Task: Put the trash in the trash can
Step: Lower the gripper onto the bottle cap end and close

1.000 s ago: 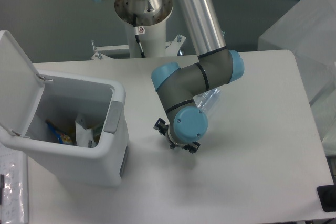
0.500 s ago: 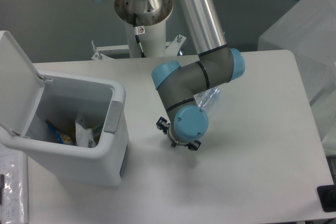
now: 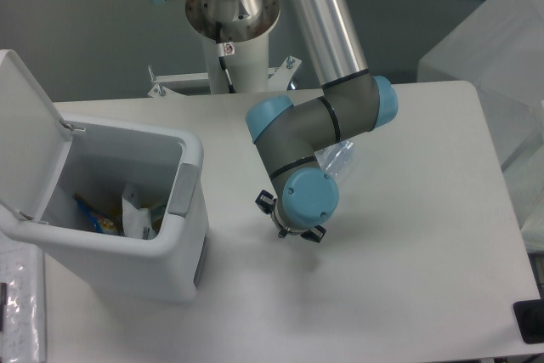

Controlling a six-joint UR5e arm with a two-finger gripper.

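The gripper (image 3: 291, 229), its jaws hidden under the wrist so their spread cannot be told, has drifted slightly right, toward the crushed bottle (image 3: 338, 157) behind the arm; the trash can (image 3: 189, 184) stands open, apparently awaiting it.

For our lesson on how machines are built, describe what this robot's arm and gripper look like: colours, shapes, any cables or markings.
The arm is a shiny silver metal tube joined to dark grey cylindrical joint housings with round light-blue end caps. Its white post carries a black cable and a small sticker. The gripper is small and black, mostly hidden under the blue wrist cap.
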